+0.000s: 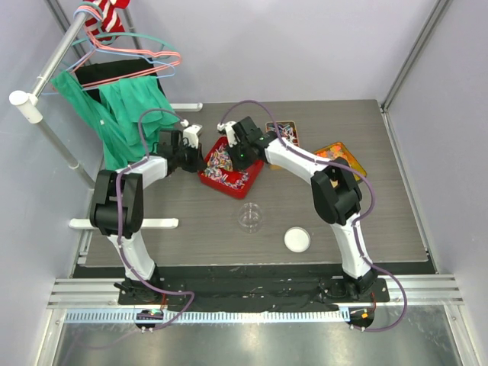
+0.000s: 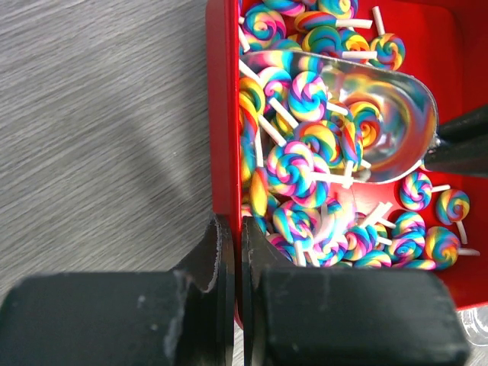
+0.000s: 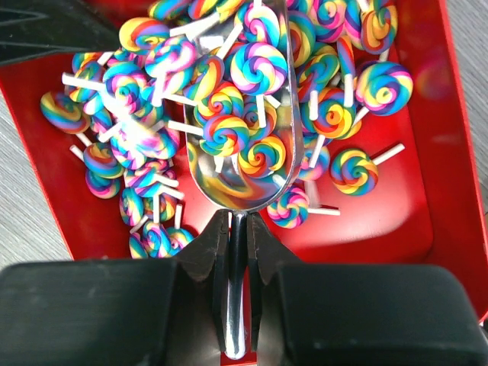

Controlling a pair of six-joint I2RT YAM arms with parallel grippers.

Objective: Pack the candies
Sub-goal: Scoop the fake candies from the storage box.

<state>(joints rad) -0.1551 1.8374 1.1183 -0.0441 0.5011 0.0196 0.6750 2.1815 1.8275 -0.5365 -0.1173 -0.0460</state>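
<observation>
- The counter has open room in front of the red tray and off to the right. On the left, the hanging green garment crowds the arm.
- The red tray is pinned by the left hand, whose fingers are pinched almost together on the tray's left wall. If that pinch slips while the scoop pushes, the tray could skid or tip.
- The neighbouring tray and the orange tray lie close behind the right arm, so a wide elbow swing may knock them.
- The clear cup stands in front of the red tray, apart from it, with its white lid off to one side. Its mouth looks small, so a tilted pour may spill.
- The metal scoop lies in the tray, its thin handle clamped in the right hand. Loaded, the handle may twist.
- The candies, swirl lollipops, heap the red tray, with about 8 or more in the scoop. Their sticks may snag on lifting.
</observation>
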